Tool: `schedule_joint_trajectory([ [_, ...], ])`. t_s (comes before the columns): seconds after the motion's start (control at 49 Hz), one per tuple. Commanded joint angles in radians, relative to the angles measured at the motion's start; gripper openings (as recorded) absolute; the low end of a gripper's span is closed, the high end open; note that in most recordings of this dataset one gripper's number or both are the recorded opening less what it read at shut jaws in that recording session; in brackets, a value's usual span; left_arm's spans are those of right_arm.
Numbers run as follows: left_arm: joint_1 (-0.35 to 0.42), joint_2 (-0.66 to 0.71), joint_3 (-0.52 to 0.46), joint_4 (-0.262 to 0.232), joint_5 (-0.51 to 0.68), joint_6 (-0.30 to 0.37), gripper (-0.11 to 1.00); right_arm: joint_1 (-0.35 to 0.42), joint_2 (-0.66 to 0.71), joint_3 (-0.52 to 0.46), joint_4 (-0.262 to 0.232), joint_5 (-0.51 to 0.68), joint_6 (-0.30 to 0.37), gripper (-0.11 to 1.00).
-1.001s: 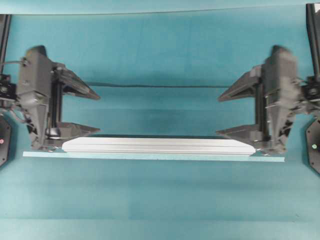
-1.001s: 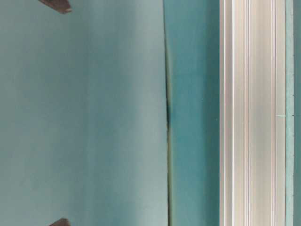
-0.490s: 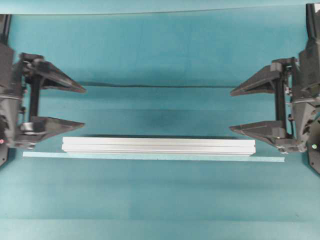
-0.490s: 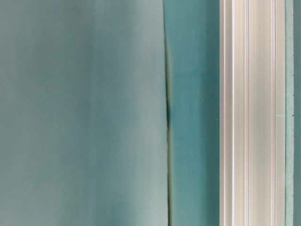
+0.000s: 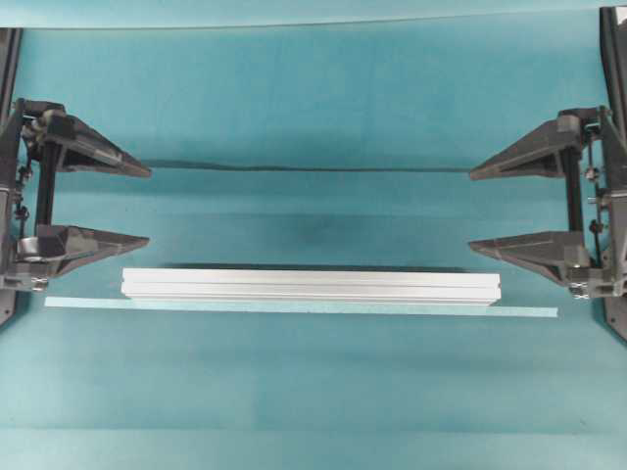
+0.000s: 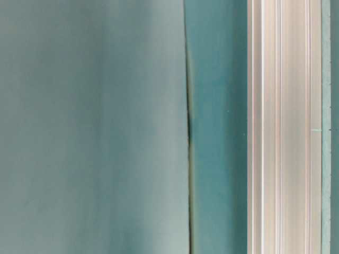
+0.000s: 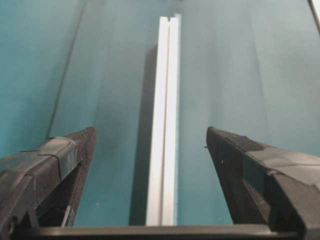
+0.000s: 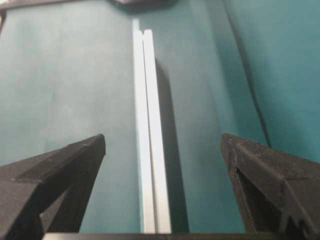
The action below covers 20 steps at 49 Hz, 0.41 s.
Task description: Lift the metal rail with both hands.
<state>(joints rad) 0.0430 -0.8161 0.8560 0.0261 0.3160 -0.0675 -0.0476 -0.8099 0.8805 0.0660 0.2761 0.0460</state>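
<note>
The metal rail [image 5: 312,285] lies flat on the teal cloth, a long silver grooved bar running left to right. It also fills the right side of the table-level view as the rail [image 6: 283,127]. My left gripper [image 5: 147,206] stands open just beyond and behind the rail's left end, apart from it. My right gripper [image 5: 470,211] stands open the same way off the right end. In the wrist views the rail [image 7: 164,125] [image 8: 150,125] runs away lengthwise, seen between the spread fingers of the left gripper [image 7: 150,132] and the right gripper [image 8: 163,136]. Neither gripper holds anything.
A thin pale tape strip [image 5: 529,311] lies right along the rail's near side and reaches past both its ends. A dark crease [image 5: 313,168] crosses the cloth behind the rail, also seen as the crease [image 6: 189,127]. Black arm bases sit at both side edges.
Both grippers have drawn back outward from the rail's ends toward the side edges, still wide open. Their fingertips have left the table-level view. The rail has stayed put.
</note>
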Motion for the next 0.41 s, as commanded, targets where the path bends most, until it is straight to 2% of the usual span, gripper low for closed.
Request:
schedule_joint_trajectory([
  [0.0, -0.002, -0.003, -0.014, 0.002, -0.009, 0.000, 0.95, -0.002, 0.000, -0.002, 0.000, -0.021, 0.008, 0.95],
  [0.388, -0.002, -0.005, -0.008, 0.002, -0.009, -0.002, 0.95, -0.002, 0.000, 0.000, 0.000, -0.020, 0.008, 0.95],
])
